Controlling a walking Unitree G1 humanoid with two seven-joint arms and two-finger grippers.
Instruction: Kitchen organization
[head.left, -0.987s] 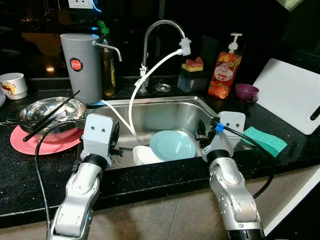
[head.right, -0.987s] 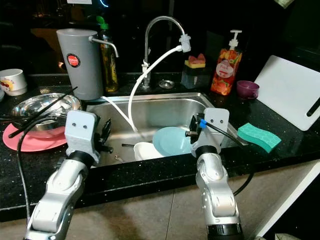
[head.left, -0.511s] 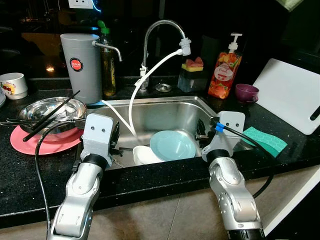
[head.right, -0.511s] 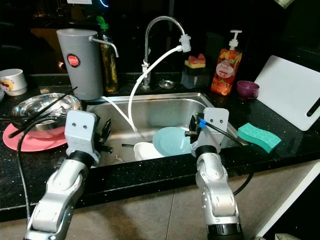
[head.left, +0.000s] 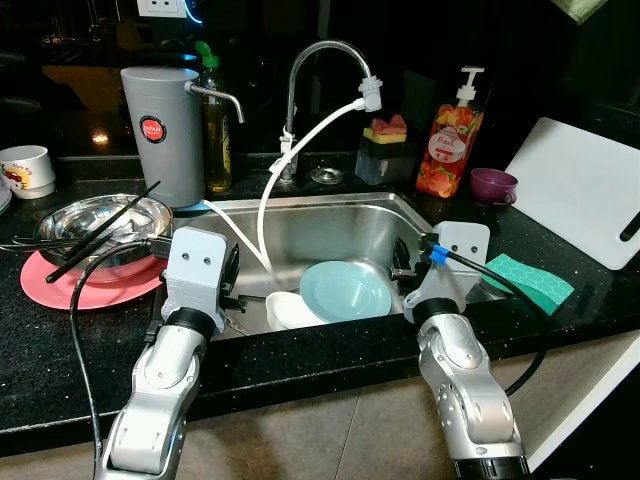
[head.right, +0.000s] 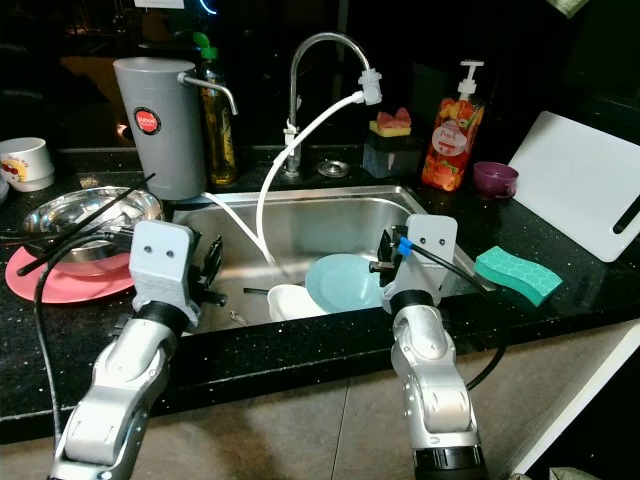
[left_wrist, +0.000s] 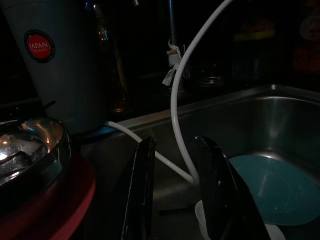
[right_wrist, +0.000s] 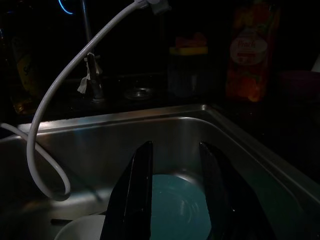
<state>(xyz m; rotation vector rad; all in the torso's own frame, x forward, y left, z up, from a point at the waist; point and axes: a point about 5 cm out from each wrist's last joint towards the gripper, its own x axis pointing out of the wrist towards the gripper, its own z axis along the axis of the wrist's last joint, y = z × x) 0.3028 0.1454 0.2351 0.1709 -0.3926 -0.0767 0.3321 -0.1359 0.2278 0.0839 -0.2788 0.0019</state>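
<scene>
A light teal plate (head.left: 345, 291) leans in the steel sink (head.left: 300, 228), partly over a white bowl (head.left: 287, 311). My left gripper (left_wrist: 172, 195) hovers at the sink's front left edge, open and holding nothing, with the bowl and plate just beyond it. My right gripper (right_wrist: 175, 197) hangs at the sink's front right edge, open and empty, and the teal plate (right_wrist: 177, 210) lies right behind its fingers. A white hose (head.left: 290, 165) curves from the tap (head.left: 325, 50) down into the sink.
A steel bowl with black chopsticks (head.left: 95, 225) sits on a pink plate (head.left: 75, 285) at the left. Behind stand a grey water dispenser (head.left: 162, 130), an oil bottle (head.left: 216, 120), a soap bottle (head.left: 450, 140) and a purple cup (head.left: 493, 185). A green sponge (head.left: 530, 280) and white cutting board (head.left: 580, 190) lie right.
</scene>
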